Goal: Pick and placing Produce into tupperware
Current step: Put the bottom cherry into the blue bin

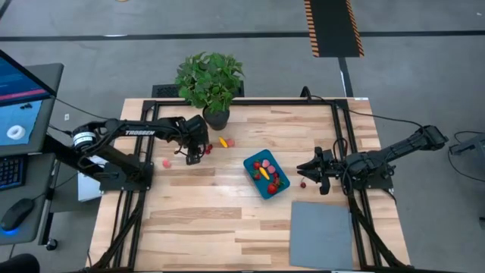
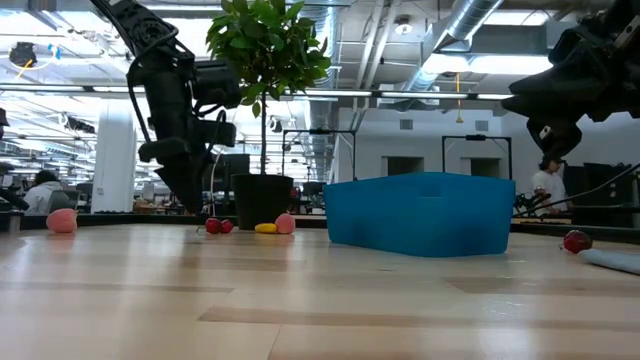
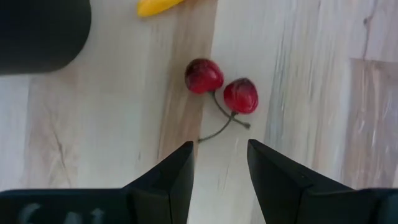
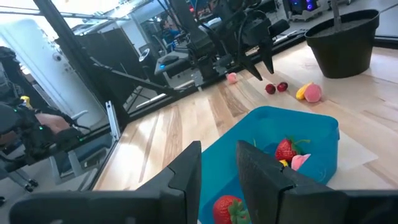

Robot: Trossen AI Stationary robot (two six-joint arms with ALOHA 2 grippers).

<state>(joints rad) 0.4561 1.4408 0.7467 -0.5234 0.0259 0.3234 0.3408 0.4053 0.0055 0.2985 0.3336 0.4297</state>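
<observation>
- While it hangs low over the wood with its fingers parted and nothing between them, the left gripper (image 3: 219,163) points at a pair of cherries (image 3: 221,93) joined by their stems; the stem ends lie just ahead of the gap, and the fingertips (image 3: 184,155) touch neither fruit.
- Beyond the cherries from that gripper lie a yellow piece (image 1: 223,141) and a pink piece (image 1: 230,142), close together and near the black pot of the potted plant (image 1: 211,81).
- A second pink piece (image 1: 165,162) sits alone on the far side of the left gripper, toward the table's left edge.
- Readable writing: "TROSSEN" in white on the left arm's link (image 1: 139,133).
- The right gripper (image 1: 304,168) hovers above the table just beside the tupperware (image 1: 248,164); its fingers stand apart and empty, aimed across the tub's open top.
- A small red piece (image 1: 302,183) lies on the wood just below that gripper, between the tub and the grey mat (image 1: 322,235).
- Tupperware contents, seen from the right wrist: strawberries (image 4: 285,150) plus a yellow and a pink bit; the tub sits askew to the table edges, between the two arms.
- Open room: bare wood (image 1: 197,220) fills the near half of the table in front of both grippers; the grey mat covers the near right corner.
- Behind the left gripper the plant pot stands close, narrowing the room on that side.
</observation>
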